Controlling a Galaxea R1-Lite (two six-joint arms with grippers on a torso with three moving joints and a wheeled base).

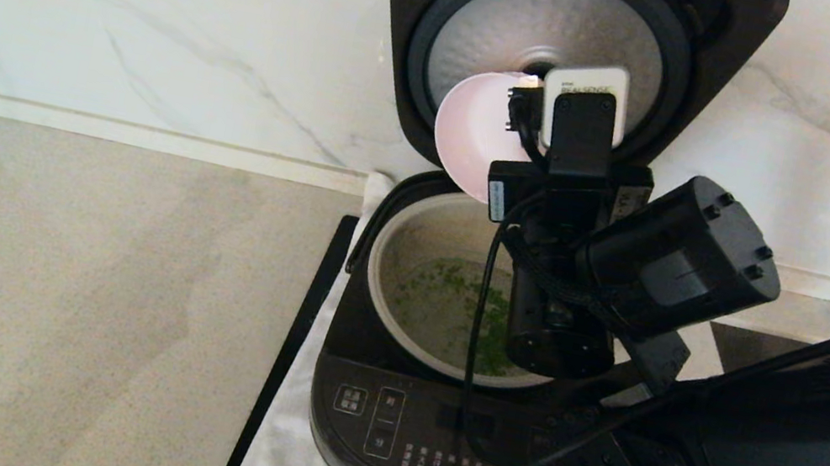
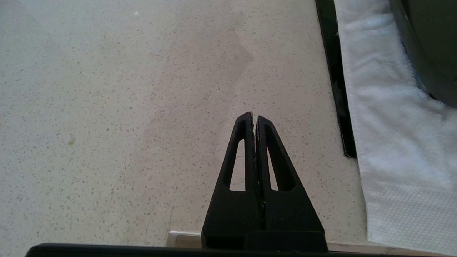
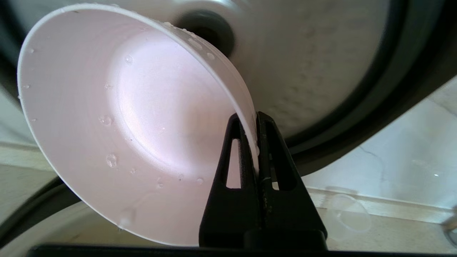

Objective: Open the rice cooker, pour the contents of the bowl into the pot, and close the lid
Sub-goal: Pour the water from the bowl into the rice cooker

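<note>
The right pincer (image 3: pixel 254 123) is clamped on the rim of the small round white bowl with a pinkish tint (image 3: pixel 135 117), one finger inside the rim and one outside. The bowl is tipped on its side, its wet inside dotted with droplets. Just behind the pincer stands the raised black hinged lid (image 1: pixel 583 6), its dimpled silver disc and grey gasket facing the bowl. Below the pincer sits the round pale beige-grey inner pot (image 1: pixel 416 225) within the large glossy black rice cooker (image 1: pixel 420 447), holding chopped bright-green bits in clear liquid (image 1: pixel 448 286). The cooker rests on a white cloth (image 1: pixel 272 464) on the speckled beige tabletop (image 1: pixel 71 292). The left pincer (image 2: pixel 254 119), fingers pressed together and holding nothing, hovers over bare tabletop, with the cloth beside it.
</note>
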